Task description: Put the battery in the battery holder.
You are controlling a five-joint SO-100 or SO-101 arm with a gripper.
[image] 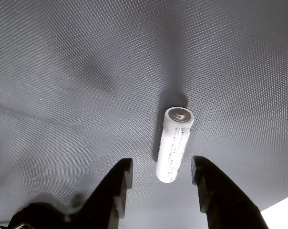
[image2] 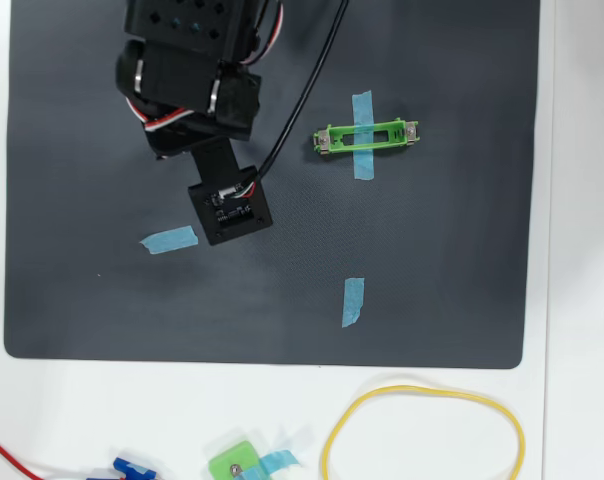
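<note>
In the wrist view the white-silver battery [image: 174, 143] is on the dark mat [image: 63, 71]. Its metal end cap faces the camera, so it looks stood on end. My gripper [image: 161, 164] is open, with one black finger [image: 118, 183] on each side of the battery's lower end and gaps between them. In the overhead view the arm [image2: 187, 80] hides both the gripper and the battery. The green battery holder [image2: 367, 137] lies empty on the mat, to the right of the arm, held down by a strip of blue tape.
In the overhead view two more blue tape strips lie on the mat, one at left [image2: 169, 239] and one at lower centre [image2: 353, 301]. Below the mat, on the white table, are a yellow loop [image2: 422, 435] and a squarish green piece with a screw [image2: 236, 465].
</note>
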